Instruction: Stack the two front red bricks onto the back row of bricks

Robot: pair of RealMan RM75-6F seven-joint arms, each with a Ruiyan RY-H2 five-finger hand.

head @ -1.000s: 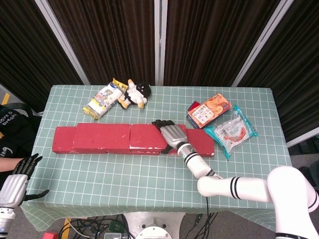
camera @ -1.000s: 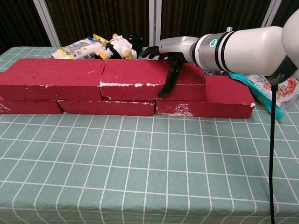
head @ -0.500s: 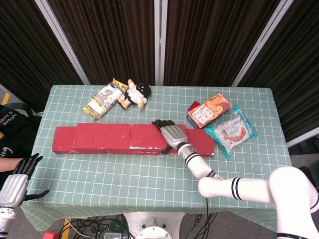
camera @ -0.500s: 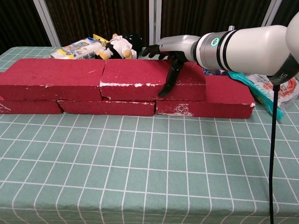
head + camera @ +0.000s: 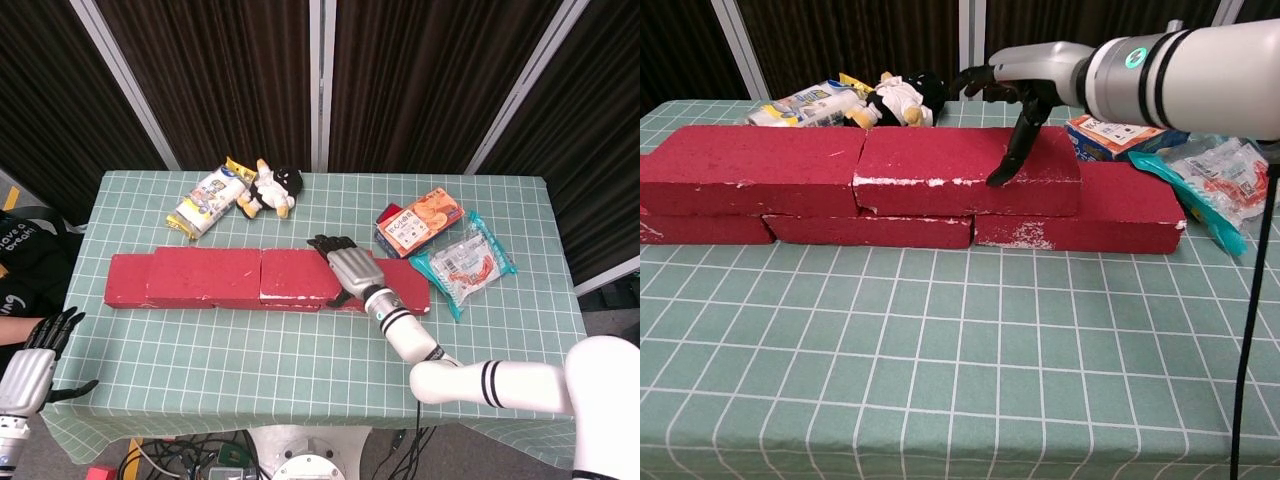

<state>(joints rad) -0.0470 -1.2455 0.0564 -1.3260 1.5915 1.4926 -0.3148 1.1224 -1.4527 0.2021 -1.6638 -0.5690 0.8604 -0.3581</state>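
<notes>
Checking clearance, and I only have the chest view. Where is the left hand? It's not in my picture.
Observer: Head view has the left hand off the front left corner of the table, fingers apart, holding nothing.
Operator: Anything close behind the bricks where the right hand is?
Observer: From above, the right hand lies over the right end of the upper right brick. There is bare cloth behind it, and the plush toy sits further back and to the left.
Operator: Left end of the row?
Observer: The lower left brick pokes out past the upper left brick.
</notes>
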